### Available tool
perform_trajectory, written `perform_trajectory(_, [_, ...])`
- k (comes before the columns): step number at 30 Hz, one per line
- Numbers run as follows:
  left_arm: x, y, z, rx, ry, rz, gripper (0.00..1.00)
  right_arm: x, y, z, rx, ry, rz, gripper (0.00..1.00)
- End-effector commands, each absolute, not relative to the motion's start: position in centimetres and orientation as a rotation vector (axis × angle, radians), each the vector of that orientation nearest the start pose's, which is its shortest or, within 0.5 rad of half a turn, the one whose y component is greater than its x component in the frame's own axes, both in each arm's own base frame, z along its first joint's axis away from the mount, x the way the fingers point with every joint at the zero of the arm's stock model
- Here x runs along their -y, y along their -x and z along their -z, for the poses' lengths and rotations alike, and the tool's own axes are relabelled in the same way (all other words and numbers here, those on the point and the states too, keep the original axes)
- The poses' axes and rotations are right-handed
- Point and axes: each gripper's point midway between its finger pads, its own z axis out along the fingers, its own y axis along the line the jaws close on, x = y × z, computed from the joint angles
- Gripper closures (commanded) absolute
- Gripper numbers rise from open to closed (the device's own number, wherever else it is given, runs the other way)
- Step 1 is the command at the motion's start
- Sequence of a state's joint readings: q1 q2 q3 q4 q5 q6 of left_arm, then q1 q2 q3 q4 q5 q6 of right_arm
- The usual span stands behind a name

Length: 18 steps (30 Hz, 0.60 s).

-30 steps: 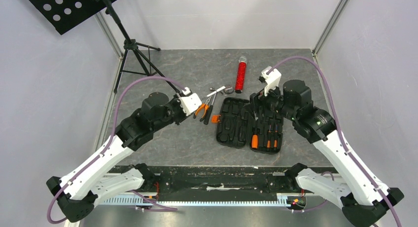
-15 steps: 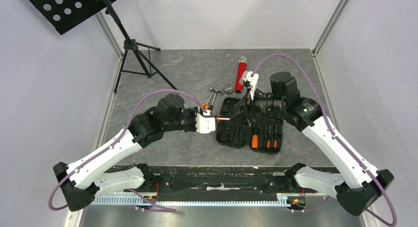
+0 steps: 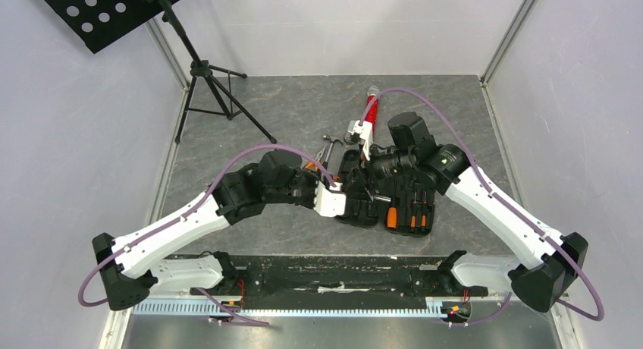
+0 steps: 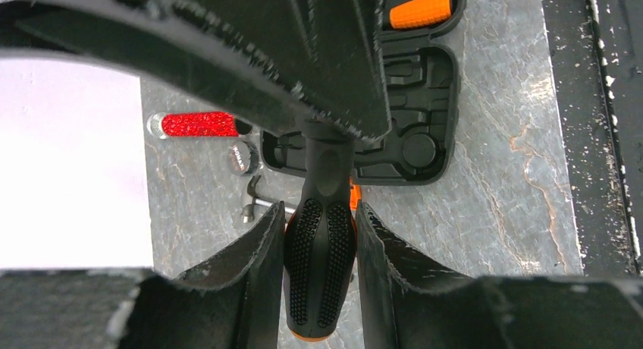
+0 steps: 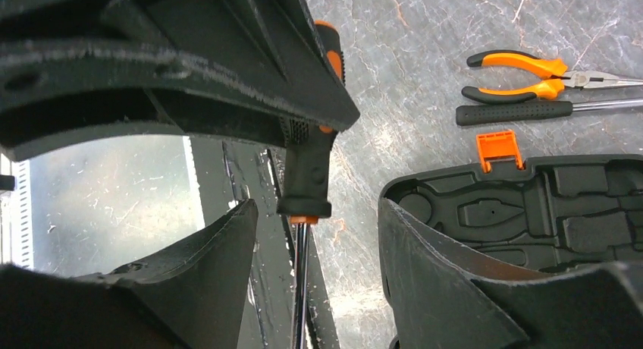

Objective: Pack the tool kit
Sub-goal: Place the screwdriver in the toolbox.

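Observation:
The tool kit's black case [image 3: 402, 205] lies open in the middle of the table, with orange-and-black screwdrivers [image 3: 410, 214] in its right half. My left gripper [image 4: 320, 212] is shut on the dotted black handle of a screwdriver [image 4: 319, 250], held just left of the case [image 4: 425, 83]. My right gripper [image 5: 317, 205] is open. The same screwdriver [image 5: 307, 174] points its steel shaft [image 5: 301, 288] down between the right gripper's fingers without touching them. In the top view the left gripper [image 3: 347, 191] and the right gripper [image 3: 364, 174] meet over the case's left half.
Orange-handled pliers [image 5: 523, 64] and a black-handled tool [image 5: 515, 112] lie beside the case's orange latch [image 5: 499, 148]. A small hammer [image 4: 254, 201], a round metal piece [image 4: 243, 158] and a red tube [image 3: 370, 110] lie behind the case. A black tripod stand [image 3: 212, 83] is at the back left.
My left arm has swung right and nearer, carrying the screwdriver to the case. My right arm has moved left over the case, and its jaws have narrowed around the shaft.

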<state>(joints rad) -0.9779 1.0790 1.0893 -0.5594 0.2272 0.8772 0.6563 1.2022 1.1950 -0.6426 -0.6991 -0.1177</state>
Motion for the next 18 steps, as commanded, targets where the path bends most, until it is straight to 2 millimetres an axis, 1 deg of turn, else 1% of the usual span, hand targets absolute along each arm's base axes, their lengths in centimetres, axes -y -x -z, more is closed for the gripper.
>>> perform_trajectory(1, [30.1,-18.1,-27.7,-1.053,-1.781,0.28,0.98,-28.6,-18.5,-26.8,-1.864,1.222,-1.071,0.38])
perform_trajectory(9, [31.1,-17.1,-27.6,-1.017,-1.807,0.292,0.98,-29.5,-17.9,-25.6,-1.892,1.26,-1.096,0.4])
perform_trajectory(12, [31.5,-17.0,-27.5,-1.006,-1.813,0.298,0.98,-29.6,-18.0,-25.3,-1.902,1.262,-1.088,0.43])
perform_trajectory(13, [31.5,-17.0,-27.4,-1.005,-1.816,0.298,0.98,-29.6,-18.0,-25.3,-1.904,1.261,-1.084,0.47])
perform_trajectory(14, [31.6,-16.9,-27.3,-1.006,-1.819,0.299,0.98,-29.5,-18.0,-25.2,-1.904,1.263,-1.083,0.53])
perform_trajectory(16, [31.6,-17.0,-27.1,-1.009,-1.825,0.296,0.98,-29.4,-18.1,-25.1,-1.911,1.26,-1.07,0.71])
perform_trajectory(18, [31.5,-17.2,-26.8,-1.016,-1.823,0.283,0.98,-29.2,-18.3,-24.7,-1.928,1.254,-1.051,0.93])
